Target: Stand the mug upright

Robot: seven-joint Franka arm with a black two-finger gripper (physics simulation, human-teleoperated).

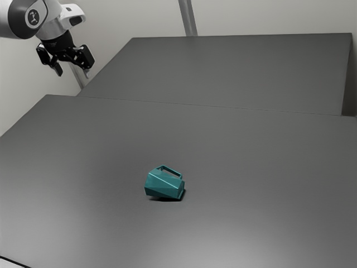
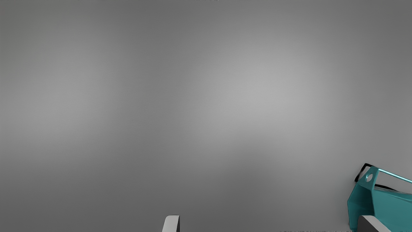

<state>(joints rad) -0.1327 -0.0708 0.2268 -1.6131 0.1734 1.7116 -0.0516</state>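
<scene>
"Where's your hand, operator?"

"You have the hand up in the air, at the exterior view's upper left, with the arm coming in behind it."

"And how does it stand?"

"Wide. You can see the two fingertips well apart in the wrist view, gripping nothing between them."

"What's nearest to it?"

"Look down past the hand, toward the exterior view's right, and you'll find your mug. It's teal, with flat facets, and it's lying on its side, not upright. You're well apart from it."

"How does it sit against your fingers?"

"In the wrist view, one fingertip covers part of it, and the mug runs outward from there, away from the gap between the fingers. You can see a dark, hollow-looking end turned toward that gap. The handle is a squared loop along its upper side in your exterior view."

"And farther out from the hand?"

"The dark grey bench carries the mug, with a shadow just under it. Behind the hand you've got a pale wall."
</scene>
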